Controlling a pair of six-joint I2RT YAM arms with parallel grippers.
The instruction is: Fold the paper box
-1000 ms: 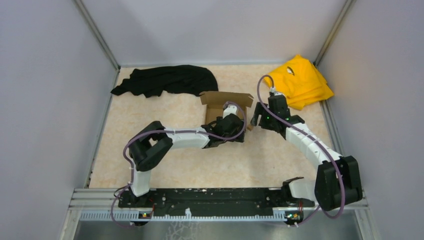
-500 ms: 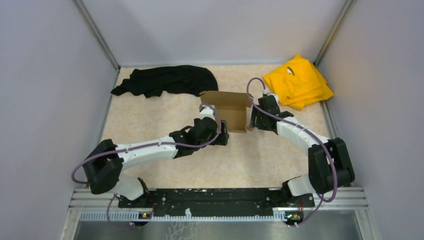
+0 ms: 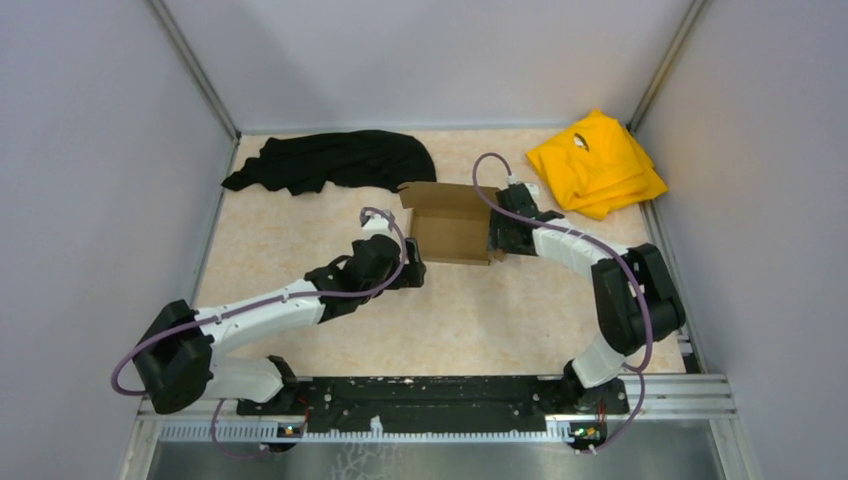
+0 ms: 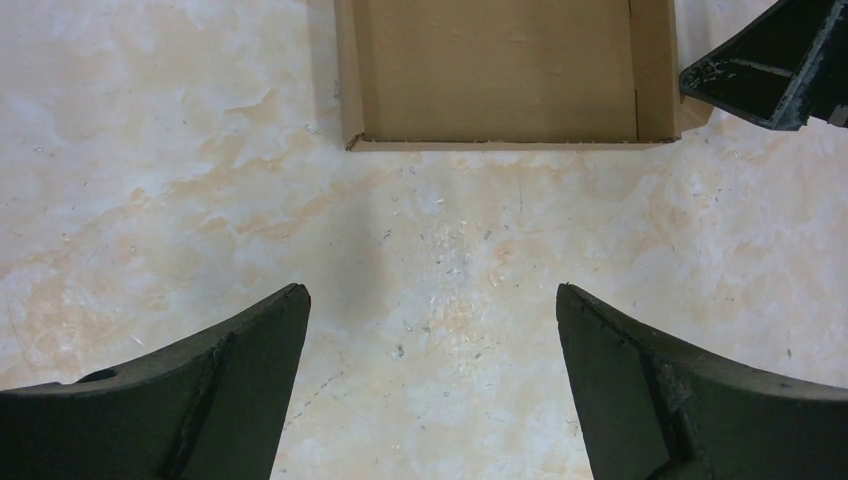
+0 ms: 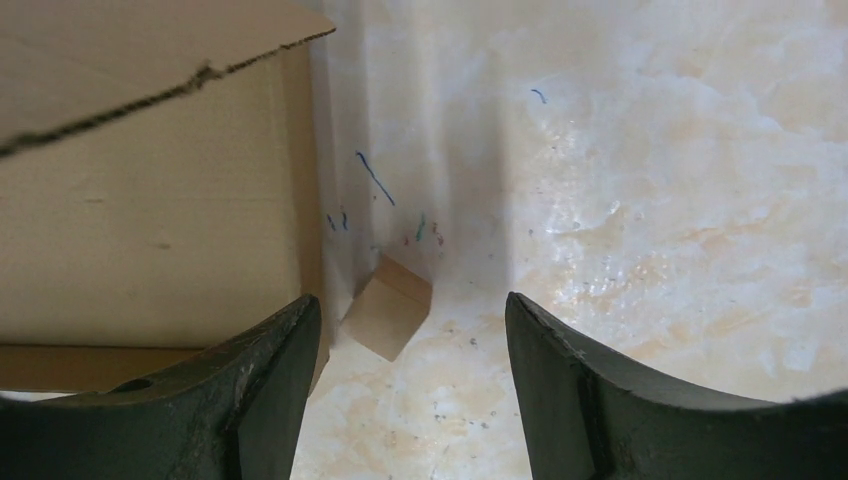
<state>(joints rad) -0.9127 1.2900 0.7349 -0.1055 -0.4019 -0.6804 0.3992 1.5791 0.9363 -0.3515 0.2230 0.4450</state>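
- the paper box [image 3: 452, 228] sits open-topped on the marbled surface [image 3: 290, 225].
- my left jaws gape empty, short of its near wall.
- my right jaws stand open beside its right wall, a tiny brown cube [image 5: 385, 310] between them.

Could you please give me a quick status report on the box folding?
Left pincer open, empty, short of the paper box. Right pincer open beside its right wall. Box walls up, top open. Loose small brown piece at near-right corner.
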